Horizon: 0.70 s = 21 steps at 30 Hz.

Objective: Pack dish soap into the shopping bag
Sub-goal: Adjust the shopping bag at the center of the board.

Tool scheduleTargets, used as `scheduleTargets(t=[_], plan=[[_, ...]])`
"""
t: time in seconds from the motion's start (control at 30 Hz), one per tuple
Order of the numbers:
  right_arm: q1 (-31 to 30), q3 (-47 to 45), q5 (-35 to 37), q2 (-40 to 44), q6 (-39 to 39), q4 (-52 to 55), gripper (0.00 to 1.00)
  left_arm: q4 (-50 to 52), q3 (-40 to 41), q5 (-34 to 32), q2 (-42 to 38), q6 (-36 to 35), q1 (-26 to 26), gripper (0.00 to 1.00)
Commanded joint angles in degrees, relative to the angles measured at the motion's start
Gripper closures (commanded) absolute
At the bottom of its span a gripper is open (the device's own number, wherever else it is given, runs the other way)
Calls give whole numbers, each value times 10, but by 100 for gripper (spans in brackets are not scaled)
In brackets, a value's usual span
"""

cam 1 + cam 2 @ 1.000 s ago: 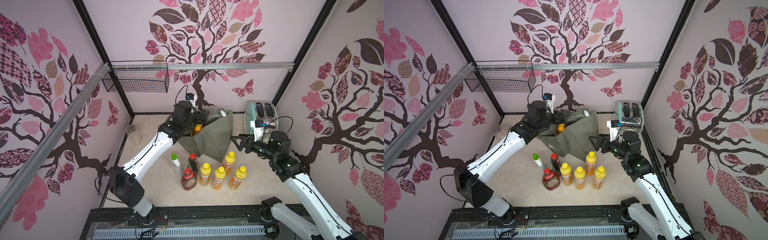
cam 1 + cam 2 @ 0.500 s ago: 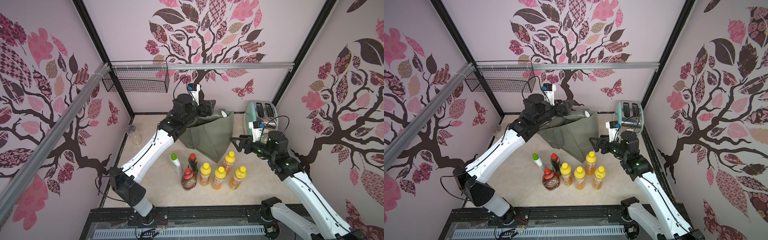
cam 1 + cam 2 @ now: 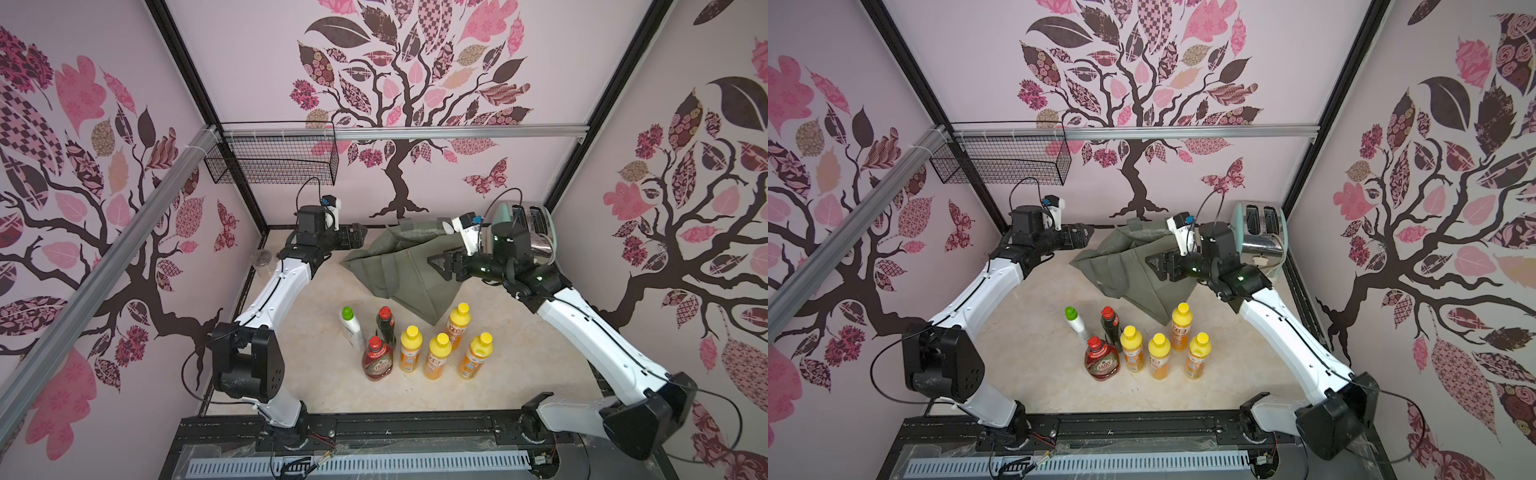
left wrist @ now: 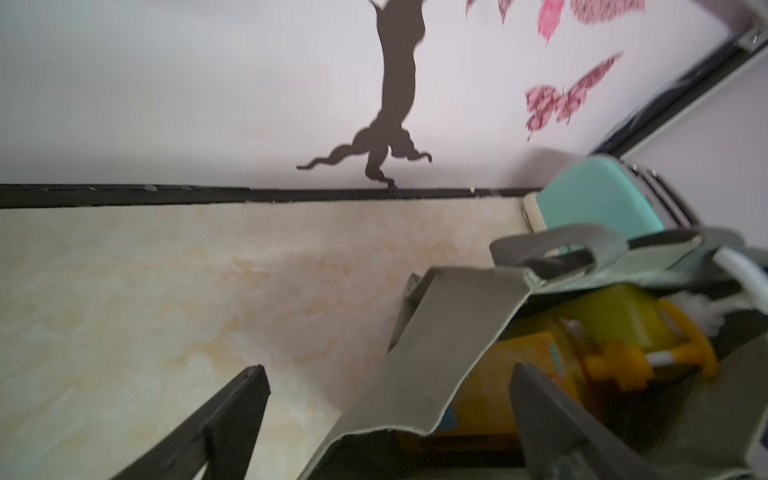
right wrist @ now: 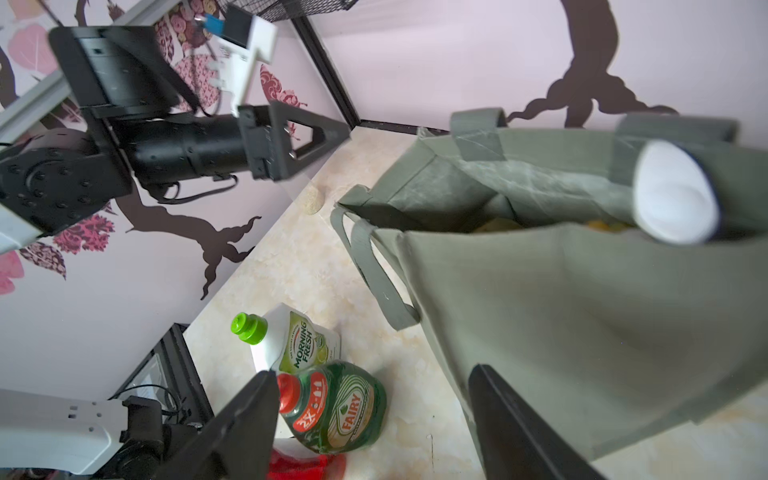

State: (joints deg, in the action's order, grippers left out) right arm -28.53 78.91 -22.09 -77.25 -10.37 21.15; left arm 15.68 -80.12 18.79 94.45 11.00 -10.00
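The grey-green shopping bag (image 3: 409,270) (image 3: 1133,270) lies slumped and tilted at the back. A yellow pump bottle (image 4: 615,324) sits inside, and a white end (image 5: 673,195) pokes from its mouth. In front stand the white green-capped bottle (image 3: 351,328), the dark red-capped bottle (image 3: 385,324) (image 5: 336,407), the red Fairy bottle (image 3: 378,359) and several orange yellow-capped bottles (image 3: 437,357). My left gripper (image 3: 358,237) (image 4: 386,370) hangs open just left of the bag, the bag's side wall and rim showing between its fingers. My right gripper (image 3: 436,262) (image 5: 372,372) is open over the bag's front side, holding nothing.
A mint toaster (image 3: 528,224) stands at the back right, close behind my right wrist. A black wire basket (image 3: 274,164) hangs on the back wall. A glass jar (image 3: 262,262) sits by the left wall.
My left gripper came out of the bag, then opened wider and drew away left. The bag dropped and slumped. My right gripper moved toward the bag.
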Motion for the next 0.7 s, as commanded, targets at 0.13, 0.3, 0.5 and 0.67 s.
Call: scheduleTargets(t=[0.13,0.3,0.5,0.67], plan=[[-36,180,57,-144,71,87,23,32,-12,65,46,-101,2,4],[-65,276,98,-229,121,138,21,65,-36,124,81,-121,2,6],[-78,317,133,-277,155,187,21,102,-58,201,92,-133,0,26],[-82,296,173,-271,159,225,38,136,-79,194,96,-142,-18,76]])
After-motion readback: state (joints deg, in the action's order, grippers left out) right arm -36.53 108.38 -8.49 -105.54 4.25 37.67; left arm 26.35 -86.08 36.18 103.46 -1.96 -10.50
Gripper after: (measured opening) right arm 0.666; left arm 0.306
